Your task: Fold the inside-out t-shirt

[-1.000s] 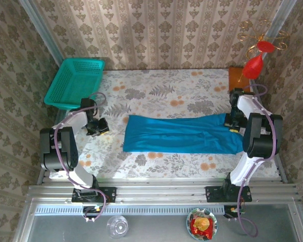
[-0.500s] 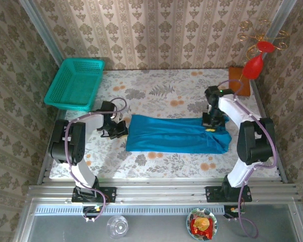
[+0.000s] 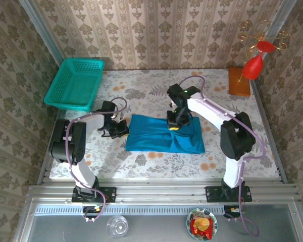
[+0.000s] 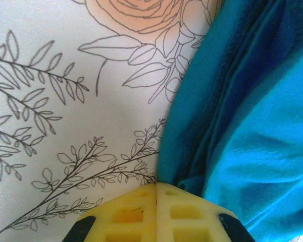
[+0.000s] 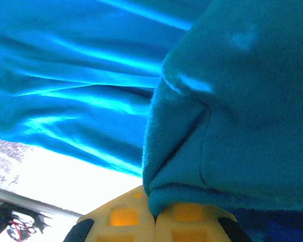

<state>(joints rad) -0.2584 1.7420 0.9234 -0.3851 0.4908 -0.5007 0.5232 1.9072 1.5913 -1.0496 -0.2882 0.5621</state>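
The inside-out t-shirt [image 3: 156, 143] is bright blue and lies in the middle of the table, with its right end doubled over toward the left. My right gripper [image 3: 173, 122] hangs over the shirt's upper middle, shut on a thick fold of blue cloth [image 5: 232, 126] that drapes over its yellow pads [image 5: 126, 222]. Below it more of the shirt spreads out in ripples. My left gripper [image 3: 119, 130] is at the shirt's left edge. Its pads [image 4: 126, 214] are pressed together, and a pucker of the shirt's edge [image 4: 192, 182] runs into their tip.
A teal mesh basket [image 3: 74, 83] stands at the back left corner. A brown block [image 3: 239, 81] sits at the back right, with a red ornament [image 3: 255, 63] hanging over it. The flowered tablecloth [image 3: 232, 141] lies bare to the right of the shirt.
My right gripper has carried the shirt's right end leftwards across the table, doubling the cloth over. My left gripper has moved right to the shirt's left edge and closed there.
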